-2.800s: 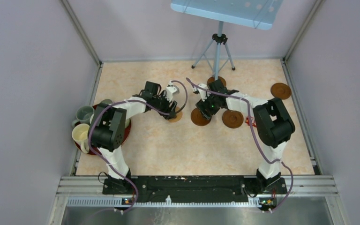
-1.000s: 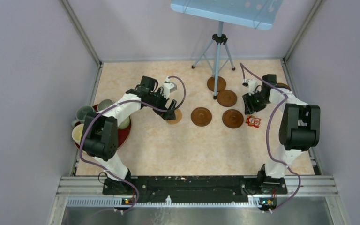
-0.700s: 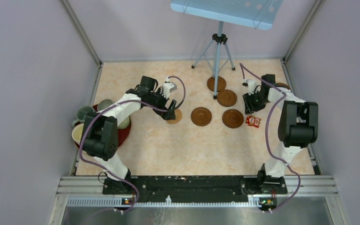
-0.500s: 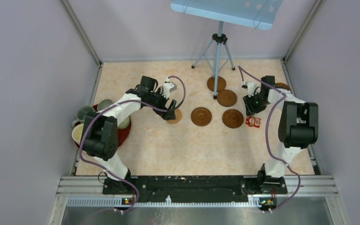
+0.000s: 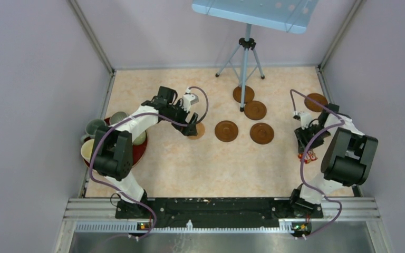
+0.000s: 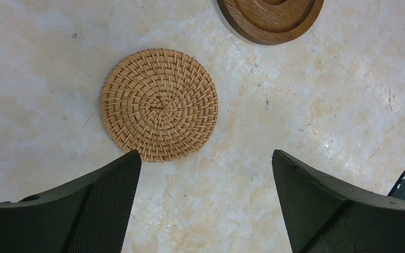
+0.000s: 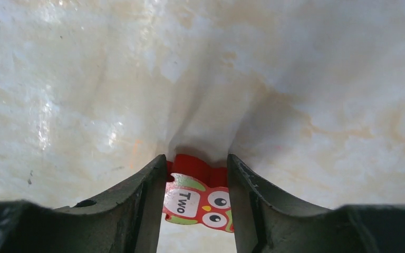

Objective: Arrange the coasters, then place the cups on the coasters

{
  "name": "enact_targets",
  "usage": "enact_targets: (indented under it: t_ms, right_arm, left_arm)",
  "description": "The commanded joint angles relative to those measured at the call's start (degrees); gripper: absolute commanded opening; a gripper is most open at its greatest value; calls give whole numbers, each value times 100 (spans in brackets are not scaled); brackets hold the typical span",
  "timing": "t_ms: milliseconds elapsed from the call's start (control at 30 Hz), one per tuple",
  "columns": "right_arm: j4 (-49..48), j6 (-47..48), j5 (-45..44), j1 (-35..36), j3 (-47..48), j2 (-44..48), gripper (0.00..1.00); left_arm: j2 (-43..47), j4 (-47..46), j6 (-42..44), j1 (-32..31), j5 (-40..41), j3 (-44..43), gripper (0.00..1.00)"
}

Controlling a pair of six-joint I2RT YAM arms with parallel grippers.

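Task status: the coaster arrangement is partly done and cup placement has not started. All six coasters lie flat on the table (image 5: 190,168). The woven coaster (image 6: 159,104) and two wooden coasters (image 5: 226,130) form a rough row at centre. Two more sit farther back by the tripod (image 5: 246,58), and the sixth coaster (image 5: 315,101) lies well apart at the far right. No coaster carries a cup. The cups (image 5: 90,150) stand grouped on the dark red tray (image 5: 142,149) at the left edge, partly hidden by the left arm. The left gripper (image 6: 205,158) hangs with its fingers spread wide and empty, the woven coaster just ahead of the fingertips. The right gripper (image 7: 196,161) pinches a red owl-shaped block (image 7: 198,203) marked "Two", which is not a task item; whether the block rests on the table cannot be told. The woven coaster is a tan wicker disc, herringbone-patterned and rough. The wooden coasters are dark brown and smooth, with concentric turned rings. The table is glossy marbled beige.
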State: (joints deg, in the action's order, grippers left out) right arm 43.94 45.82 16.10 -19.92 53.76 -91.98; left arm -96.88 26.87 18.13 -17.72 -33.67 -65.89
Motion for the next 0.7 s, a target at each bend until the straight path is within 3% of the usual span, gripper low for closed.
enact_targets:
  t_ms: [0,267,667]
  right_arm:
    - [348,130,396,-255,867,-47,48]
    - [-900,-1285,207,-272,2803,-1162,53]
    - [-1564,-2242,399,-292,4282,-2808,68]
  left_arm:
    - [230,-2,72,22,-187,10,99]
    - [255,-8,59,36,-134,-55,99]
    - [251,37,33,93,-204,-211,99]
